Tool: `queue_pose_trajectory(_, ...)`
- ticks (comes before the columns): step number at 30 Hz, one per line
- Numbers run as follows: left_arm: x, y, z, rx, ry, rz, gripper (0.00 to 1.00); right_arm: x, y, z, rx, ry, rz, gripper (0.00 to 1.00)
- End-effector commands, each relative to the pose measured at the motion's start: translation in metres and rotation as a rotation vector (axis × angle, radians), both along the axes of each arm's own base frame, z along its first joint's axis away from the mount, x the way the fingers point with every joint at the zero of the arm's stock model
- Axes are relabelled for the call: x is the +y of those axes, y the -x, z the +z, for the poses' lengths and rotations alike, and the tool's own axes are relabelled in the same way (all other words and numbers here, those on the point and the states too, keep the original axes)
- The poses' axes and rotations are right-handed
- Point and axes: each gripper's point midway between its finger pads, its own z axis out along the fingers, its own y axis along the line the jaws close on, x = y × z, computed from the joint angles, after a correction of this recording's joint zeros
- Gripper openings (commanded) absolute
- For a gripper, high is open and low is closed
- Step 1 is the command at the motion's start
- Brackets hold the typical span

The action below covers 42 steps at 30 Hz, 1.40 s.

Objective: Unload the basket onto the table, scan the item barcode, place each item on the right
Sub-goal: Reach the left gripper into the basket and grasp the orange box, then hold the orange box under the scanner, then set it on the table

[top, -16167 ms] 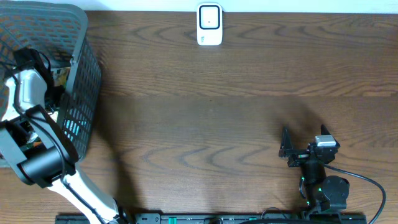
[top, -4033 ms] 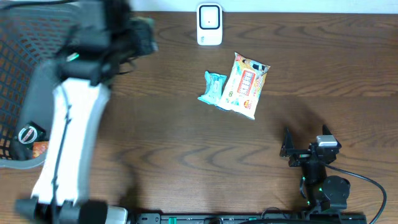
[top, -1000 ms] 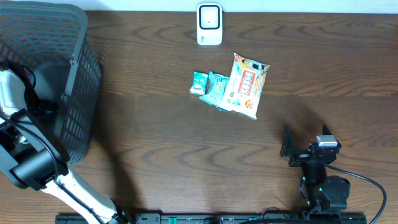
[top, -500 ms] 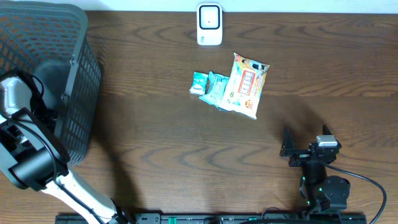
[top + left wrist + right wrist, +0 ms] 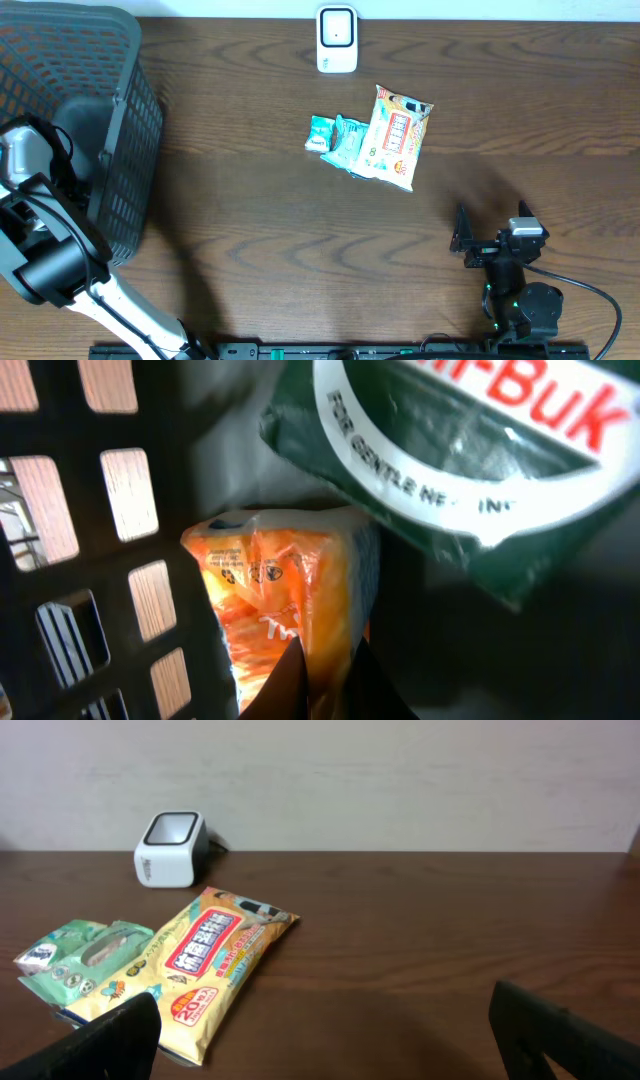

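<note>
Basket wall (image 5: 80, 430), green pack (image 5: 470, 470) crowd left tool (image 5: 322, 685).

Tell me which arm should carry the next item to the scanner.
Left: the left gripper is shut on an orange packet in the basket; the right gripper is open, empty, away from it.

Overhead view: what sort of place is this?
Likely a mock shop checkout: a small white barcode scanner and a yellow-orange snack packet on a dark wooden table, with a dark mesh plastic basket at its left.
</note>
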Motion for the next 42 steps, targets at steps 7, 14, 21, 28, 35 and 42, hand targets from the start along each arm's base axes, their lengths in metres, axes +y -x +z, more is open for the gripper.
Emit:
queue_pose_trajectory(7, -0.001, -0.066, 0.12, -0.452, -0.09, -0.095, 0.07, -0.001, 0.0, 0.0, -0.002, 0.008, -0.003, 0.99)
queue_pose_trajectory(14, -0.025, -0.092, 0.266, -0.912, -0.365, -0.221, 0.07, -0.001, 0.0, 0.0, -0.002, 0.008, -0.003, 0.99)
queue_pose_trajectory(21, -0.105, -0.1, 0.386, -1.307, -0.49, -0.452, 0.08, -0.001, 0.0, 0.0, -0.002, 0.008, -0.003, 0.99)
queue_pose_trajectory(28, -0.227, -0.139, 0.384, -1.312, -0.383, -1.007, 0.07, -0.001, 0.0, 0.0, -0.002, 0.008, -0.003, 0.99)
queue_pose_trajectory(35, -0.328, -0.193, 0.293, -1.039, -0.249, -1.537, 0.07, -0.001, 0.0, 0.0, -0.002, 0.008, -0.003, 0.99)
queue_pose_trajectory(42, -0.372, -0.234, 0.18, -0.762, -0.168, -1.74, 0.07, -0.001, 0.0, 0.0, -0.002, 0.008, -0.003, 0.99)
